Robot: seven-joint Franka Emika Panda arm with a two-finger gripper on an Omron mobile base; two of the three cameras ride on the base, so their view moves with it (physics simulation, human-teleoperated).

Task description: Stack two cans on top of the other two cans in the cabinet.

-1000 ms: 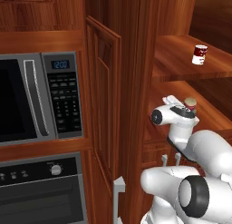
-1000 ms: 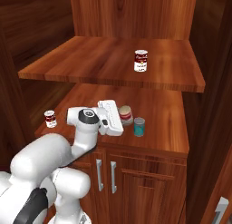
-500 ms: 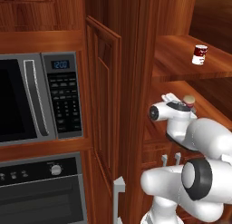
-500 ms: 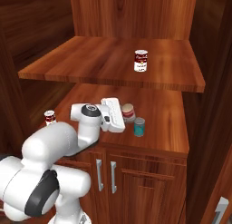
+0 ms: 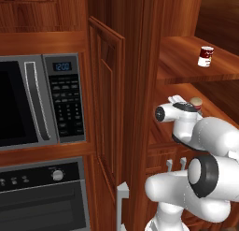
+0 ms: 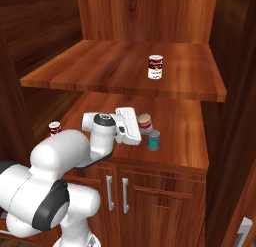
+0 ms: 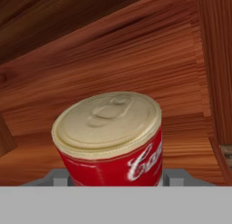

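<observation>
**Red can clamped, low shelf of cabinet**

Glossy reddish-brown cabinet (image 6: 125, 66), two flat shelves; microwave (image 5: 39, 101) left of cabinet, oven (image 5: 42, 197) beneath it, clock reading 12:00. Compared with a second ago: forearm swung higher and nearer base, hand and can barely shifted. Gripper (image 6: 142, 127) closed around red can (image 7: 111, 139), pale top, white script "Co…" legible. Teal can (image 6: 153, 140) just beside it. Soup can (image 6: 156, 67) on upper shelf. Red-and-white soup can (image 6: 55, 129) at left edge of lower shelf.
</observation>
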